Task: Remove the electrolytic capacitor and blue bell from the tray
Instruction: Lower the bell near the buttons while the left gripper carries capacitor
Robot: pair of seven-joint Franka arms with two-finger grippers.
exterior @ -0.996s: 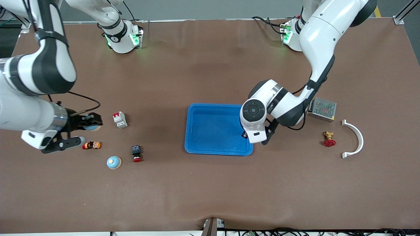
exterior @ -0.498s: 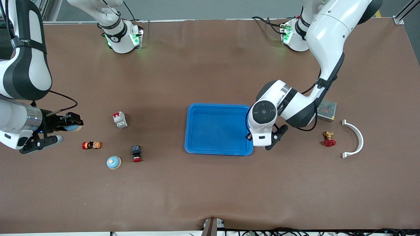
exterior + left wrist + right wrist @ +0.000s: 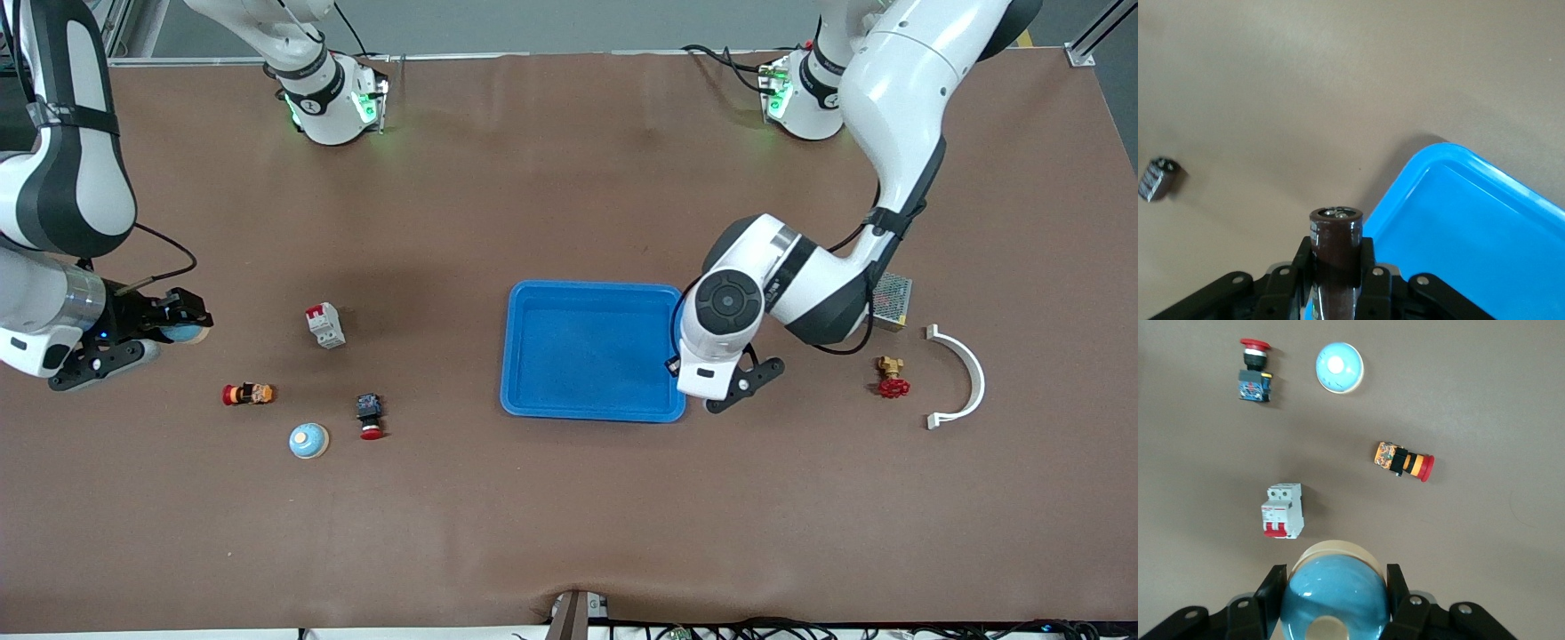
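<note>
Left gripper holding capacitor, right gripper holding bell

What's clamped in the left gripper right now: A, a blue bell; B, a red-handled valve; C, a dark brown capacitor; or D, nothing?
C: the left wrist view shows the left gripper shut on an upright dark brown capacitor, beside the blue tray.
</note>
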